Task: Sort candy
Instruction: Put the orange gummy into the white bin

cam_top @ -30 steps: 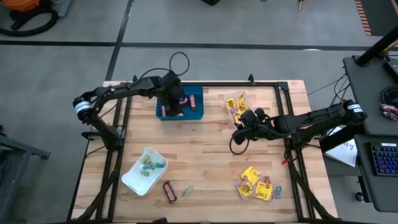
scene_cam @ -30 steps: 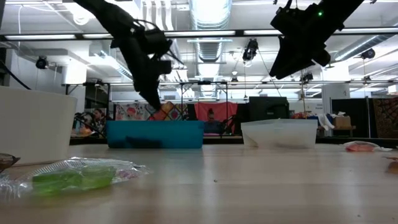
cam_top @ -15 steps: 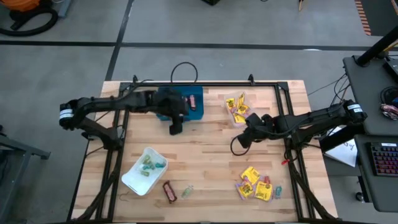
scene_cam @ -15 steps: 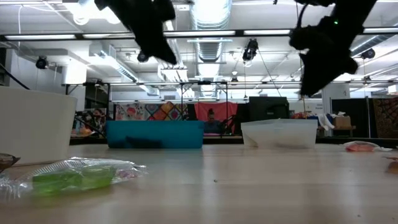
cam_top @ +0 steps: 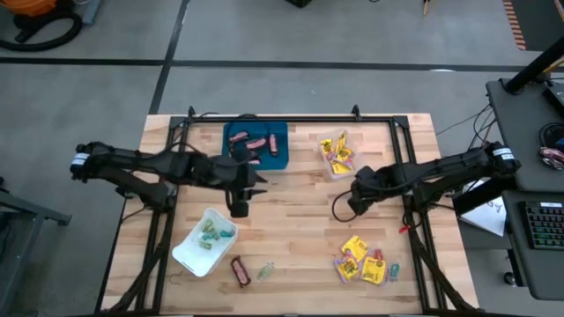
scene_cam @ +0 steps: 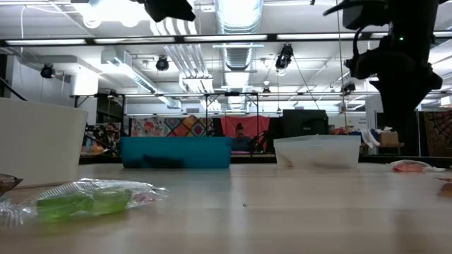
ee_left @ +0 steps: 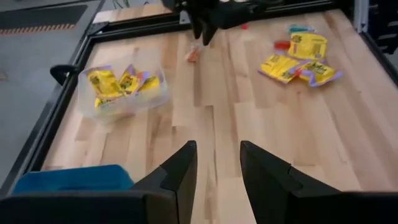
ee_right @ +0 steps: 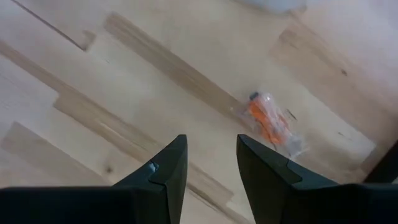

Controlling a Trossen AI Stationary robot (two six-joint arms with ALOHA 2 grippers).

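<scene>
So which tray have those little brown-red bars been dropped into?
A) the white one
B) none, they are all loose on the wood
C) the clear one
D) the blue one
D: in the high view several brown-red bars lie inside the blue tray, while the clear tray holds yellow packets and the white tray pastel sweets.

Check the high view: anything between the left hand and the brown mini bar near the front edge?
In the high view, only bare wood lies between the left hand and the brown mini bar. The white tray sits off to the side.
</scene>
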